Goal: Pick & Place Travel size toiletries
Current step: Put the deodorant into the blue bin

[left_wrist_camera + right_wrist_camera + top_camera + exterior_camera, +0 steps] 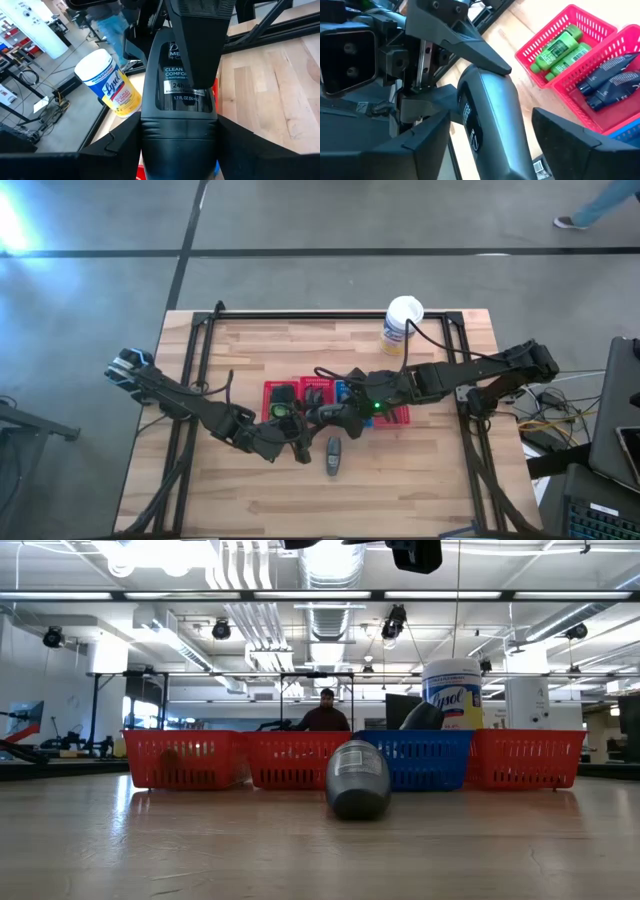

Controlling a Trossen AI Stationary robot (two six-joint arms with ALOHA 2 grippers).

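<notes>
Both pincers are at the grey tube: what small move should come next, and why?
Probably close the right pincer on the grey tube: its fingers flank the tube with gaps showing, while the left pincer alone grips it.

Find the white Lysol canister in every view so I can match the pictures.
High view: white canister at the table's far edge, right of centre.
Low view: behind the blue basket, right of centre.
Left wrist view: in the picture's upper left, shown slanted.
Right wrist view: not in it.
Shared landmark: the red baskets, nearer than the canister.
</notes>
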